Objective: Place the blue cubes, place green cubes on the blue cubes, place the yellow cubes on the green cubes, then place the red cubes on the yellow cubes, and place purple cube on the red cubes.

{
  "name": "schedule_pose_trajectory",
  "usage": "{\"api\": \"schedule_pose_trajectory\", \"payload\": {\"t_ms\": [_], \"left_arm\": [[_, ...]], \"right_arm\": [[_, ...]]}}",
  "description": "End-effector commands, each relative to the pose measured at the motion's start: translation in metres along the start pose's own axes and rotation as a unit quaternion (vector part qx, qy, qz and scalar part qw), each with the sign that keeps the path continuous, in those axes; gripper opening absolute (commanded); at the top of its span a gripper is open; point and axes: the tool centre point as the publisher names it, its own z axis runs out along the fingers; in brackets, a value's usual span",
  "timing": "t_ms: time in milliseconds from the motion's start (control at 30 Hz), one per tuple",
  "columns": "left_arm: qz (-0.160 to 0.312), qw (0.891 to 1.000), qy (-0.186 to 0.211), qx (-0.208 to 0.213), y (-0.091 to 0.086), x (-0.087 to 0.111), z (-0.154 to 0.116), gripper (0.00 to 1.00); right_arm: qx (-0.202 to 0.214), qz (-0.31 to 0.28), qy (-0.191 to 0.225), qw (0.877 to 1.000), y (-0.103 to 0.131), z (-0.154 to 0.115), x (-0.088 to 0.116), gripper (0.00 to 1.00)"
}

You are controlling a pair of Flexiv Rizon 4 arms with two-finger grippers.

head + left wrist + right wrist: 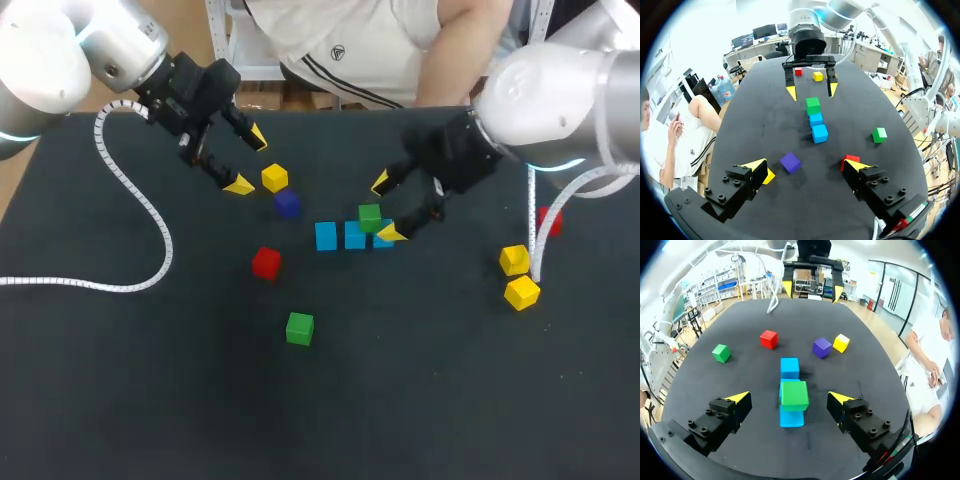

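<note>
Reaching in over the black tabletop (120, 400), the left arm (40, 60) and the right arm (550, 95) both hang above it. A white coiled cable (60, 284) trails from the left arm across the surface. The left gripper (248, 160) is released, its fingers spread wide and gripping nothing. A purple cube (287, 204) lies on the tabletop just ahead of it and a yellow cube (275, 178) lies beside one tip. The right gripper (385, 208) is also released, its fingers standing either side of a green cube (370, 217) without touching it. That cube sits on top of a row of three blue cubes (326, 236). A red cube (266, 262) and a second green cube (299, 328) lie apart nearer the front. Two more yellow cubes (514, 260) lie close together near the right edge, with another red cube (549, 220) just behind them.
</note>
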Motion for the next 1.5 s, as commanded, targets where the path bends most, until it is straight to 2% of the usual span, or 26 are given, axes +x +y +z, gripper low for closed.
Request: {"api": "schedule_pose_trajectory", "payload": {"t_ms": [33, 600, 867, 1033, 1267, 1333, 1400, 1500], "left_arm": [[0.001, 1.0, 0.0, 0.003, 0.003, 0.0, 0.0, 1.0], [0.001, 1.0, 0.0, 0.003, 0.003, 0.0, 0.0, 1.0], [0.001, 1.0, 0.0, 0.003, 0.003, 0.0, 0.0, 1.0], [0.001, 1.0, 0.0, 0.003, 0.003, 0.0, 0.0, 1.0], [0.001, 1.0, 0.0, 0.003, 0.003, 0.0, 0.0, 1.0], [0.001, 1.0, 0.0, 0.003, 0.003, 0.0, 0.0, 1.0], [0.001, 1.0, 0.0, 0.003, 0.003, 0.0, 0.0, 1.0], [0.001, 1.0, 0.0, 0.003, 0.003, 0.0, 0.0, 1.0]], "right_arm": [[0.002, -0.001, -0.006, 1.0, 0.011, -0.013, 0.003, 1.0], [0.016, -0.001, -0.012, 1.0, 0.024, -0.036, 0.006, 1.0], [0.01, -0.007, -0.007, 1.0, 0.043, -0.044, 0.004, 1.0], [0.016, -0.009, -0.005, 1.0, 0.05, -0.057, 0.011, 1.0], [0.019, -0.015, -0.009, 1.0, 0.044, -0.072, 0.027, 1.0], [0.008, -0.027, -0.012, 1.0, 0.04, -0.074, 0.03, 1.0], [0.004, -0.03, 0.002, 1.0, 0.036, -0.074, 0.035, 1.0], [-0.016, -0.045, -0.009, 0.999, 0.03, -0.074, 0.041, 1.0]]}}
